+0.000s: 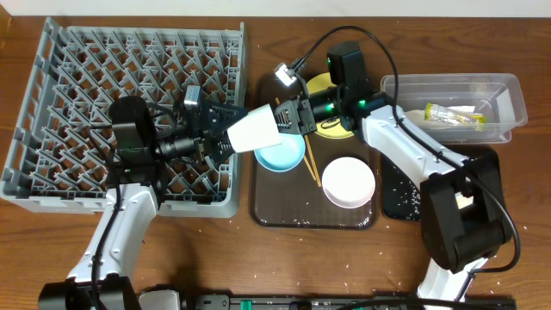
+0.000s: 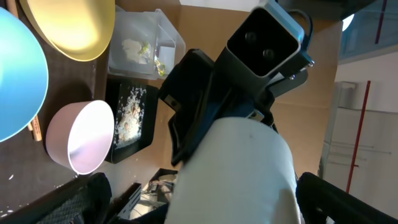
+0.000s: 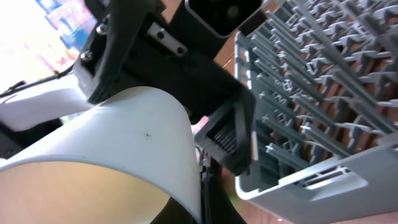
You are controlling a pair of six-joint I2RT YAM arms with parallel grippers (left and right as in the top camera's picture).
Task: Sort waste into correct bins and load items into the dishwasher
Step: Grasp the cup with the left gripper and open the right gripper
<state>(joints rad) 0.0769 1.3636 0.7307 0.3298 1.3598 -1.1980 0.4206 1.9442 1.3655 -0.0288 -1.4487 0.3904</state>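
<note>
Light blue bowl (image 1: 281,158) partly behind white cup (image 1: 255,131)

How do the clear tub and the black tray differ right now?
The clear rectangular plastic tub has tall see-through walls; the shallow black rectangular plastic tray is low and opaque. The tub holds a green-and-yellow wrapper; the tray holds pale rice-like scraps. Both sit beside the dark brown serving tray.

Matt grey plastic rack (image 1: 60,200), smooth white cup (image 1: 256,131)
</note>
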